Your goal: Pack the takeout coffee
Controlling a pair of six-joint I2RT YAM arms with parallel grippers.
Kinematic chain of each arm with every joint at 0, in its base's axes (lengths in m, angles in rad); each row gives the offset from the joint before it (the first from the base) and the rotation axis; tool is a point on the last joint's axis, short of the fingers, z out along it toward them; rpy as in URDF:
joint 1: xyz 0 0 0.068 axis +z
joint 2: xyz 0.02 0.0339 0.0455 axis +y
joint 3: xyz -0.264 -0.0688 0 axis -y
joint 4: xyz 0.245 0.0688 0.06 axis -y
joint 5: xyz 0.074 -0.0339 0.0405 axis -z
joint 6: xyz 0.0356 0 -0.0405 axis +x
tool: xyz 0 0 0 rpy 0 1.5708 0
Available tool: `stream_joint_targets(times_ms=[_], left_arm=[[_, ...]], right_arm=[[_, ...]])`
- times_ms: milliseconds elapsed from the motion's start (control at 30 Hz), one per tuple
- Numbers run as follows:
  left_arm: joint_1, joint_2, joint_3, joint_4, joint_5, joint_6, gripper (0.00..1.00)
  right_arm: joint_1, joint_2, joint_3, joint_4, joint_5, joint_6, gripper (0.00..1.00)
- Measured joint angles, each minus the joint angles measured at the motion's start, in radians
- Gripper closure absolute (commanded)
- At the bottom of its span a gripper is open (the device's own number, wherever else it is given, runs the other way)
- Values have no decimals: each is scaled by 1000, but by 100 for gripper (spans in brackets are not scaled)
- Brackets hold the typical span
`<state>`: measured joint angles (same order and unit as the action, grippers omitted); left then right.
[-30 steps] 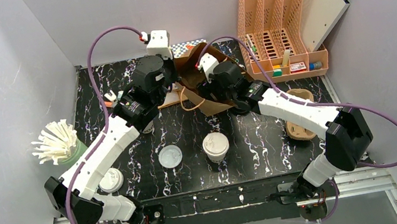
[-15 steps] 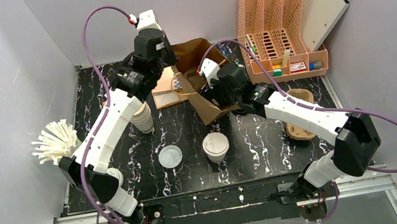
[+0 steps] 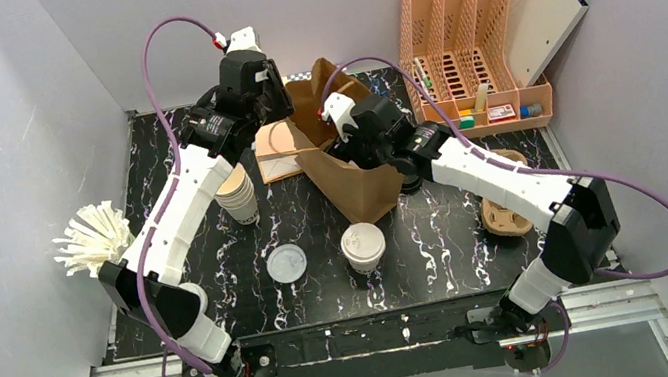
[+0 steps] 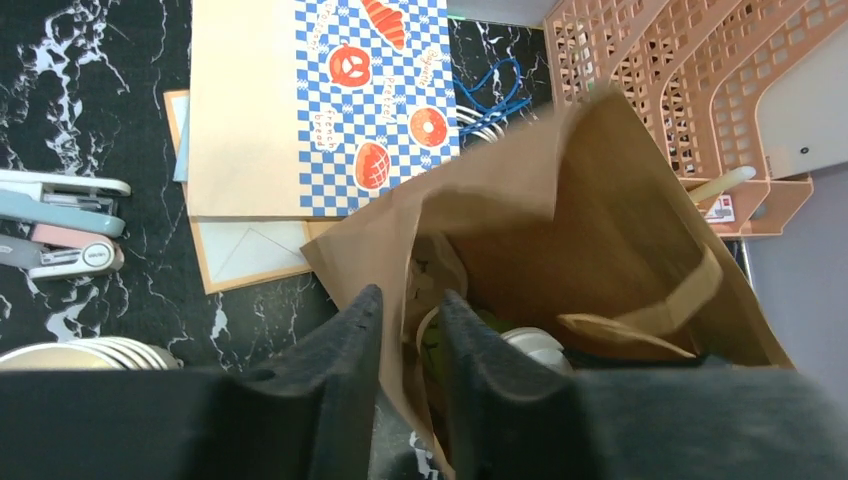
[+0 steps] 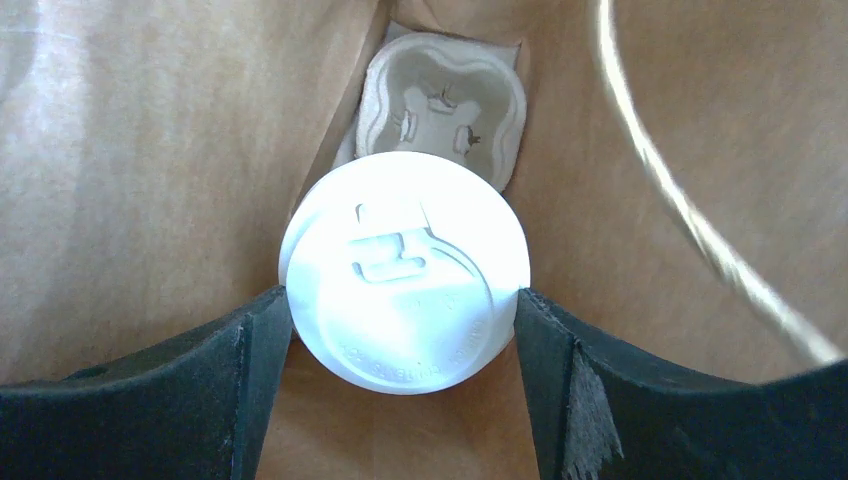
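- The paper bag [image 3: 363, 189] is standing upright toward the back of the surface [image 3: 440, 243] with its mouth gaping, so the packing is under way but not finished.
- The right tool [image 5: 403, 300] is reaching down into the bag. It is clasping the green-sided cup [image 5: 405, 265] by its white lid, with a finger pressing against each side of the rim.
- That cup is sitting deep inside the bag, and a strip of green is showing beside the lid in the left wrist view.
- A pulp carrier [image 5: 440, 95] is lying on the bag's floor just beyond the cup. Whether the cup is resting in one of its pockets or only hanging in the grip, I cannot tell.
- The left tool [image 4: 408, 300] is straddling the bag's rim, its fingers standing narrowly apart with the paper edge between them. Whether they are pinching the paper, I cannot tell.
- The cream cup [image 3: 362, 245] is standing capped on the surface in front of the bag, apart from both tools and touched by neither.
- By my judgement about half the job is getting done. One coffee is going in and awaiting release, while the second is waiting to be fetched and lowered in beside it.
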<state>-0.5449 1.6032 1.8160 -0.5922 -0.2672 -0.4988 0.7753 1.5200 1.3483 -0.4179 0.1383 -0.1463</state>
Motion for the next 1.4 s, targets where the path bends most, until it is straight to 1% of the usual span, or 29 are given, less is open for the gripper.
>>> stream_joint_targets(times_ms=[133, 200, 367, 433, 533, 567, 600, 633, 733, 767, 867, 967, 1033, 1100, 1167, 1300, 1400], left_arm=[[0, -12, -23, 43, 7, 89, 53], [1, -16, -29, 67, 22, 150, 45], [25, -16, -31, 116, 97, 265, 40], [52, -18, -42, 145, 150, 308, 35], [112, -15, -54, 167, 255, 357, 24], [138, -9, -50, 170, 300, 373, 12], [164, 1, -38, 167, 345, 388, 3], [190, 16, -21, 166, 395, 404, 2], [242, 56, 7, 178, 525, 437, 2], [254, 65, 7, 180, 565, 451, 4], [259, 89, 6, 190, 673, 489, 14], [254, 103, 6, 199, 760, 522, 18], [251, 117, 12, 202, 798, 536, 21], [248, 137, 24, 204, 820, 545, 29], [248, 157, 40, 203, 831, 552, 35], [248, 203, 88, 204, 833, 566, 40], [248, 236, 121, 206, 836, 563, 42]], right_arm=[[0, 42, 35, -12, -20, 4, 69], [0, 44, 35, -26, -29, 8, 69], [0, 43, 36, -30, -38, 11, 70], [0, 43, 36, -32, -41, 11, 70], [0, 43, 36, -35, -44, 12, 70], [0, 43, 36, -38, -45, 12, 70], [0, 43, 37, -41, -46, 12, 70], [0, 43, 38, -46, -49, 12, 70], [0, 43, 40, -56, -60, 13, 70], [0, 43, 40, -58, -62, 13, 70], [0, 43, 41, -60, -63, 12, 70], [0, 43, 45, -64, -63, 12, 70], [0, 43, 45, -68, -64, 12, 70], [0, 43, 45, -72, -65, 12, 69], [0, 43, 45, -75, -64, 12, 69], [-1, 43, 45, -75, -64, 12, 69], [-1, 43, 45, -75, -64, 12, 70]])
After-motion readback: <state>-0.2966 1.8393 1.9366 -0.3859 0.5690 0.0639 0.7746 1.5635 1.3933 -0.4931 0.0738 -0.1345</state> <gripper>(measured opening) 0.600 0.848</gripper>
